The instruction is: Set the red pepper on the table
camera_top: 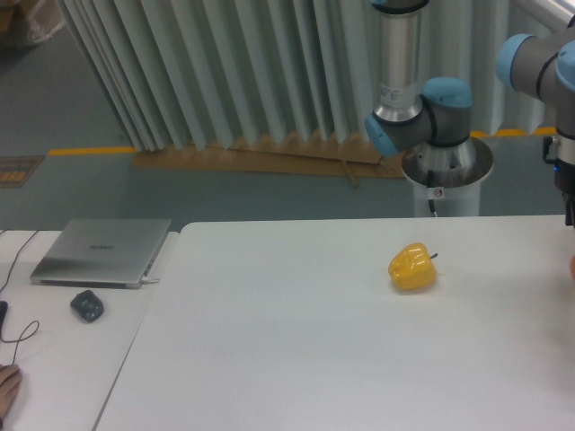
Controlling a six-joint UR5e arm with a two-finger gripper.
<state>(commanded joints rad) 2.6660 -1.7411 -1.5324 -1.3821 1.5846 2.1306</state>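
Observation:
The white table (296, 341) fills the lower frame. Only a thin sliver of red (572, 267) shows at the right edge just above the tabletop; it is too cut off to tell whether it is the red pepper. My arm comes down at the far right. Only a dark strip of the gripper (569, 193) shows above that red sliver. Its fingers are cut off by the frame edge, so I cannot tell whether it is open or shut.
A yellow bell pepper (412, 268) lies on the table right of centre. A smaller white desk (63, 359) at the left holds a closed laptop (101, 251), a dark mouse (87, 306) and a cable. A person's hand (7, 384) shows at the bottom left. The robot base (445, 166) stands behind the table.

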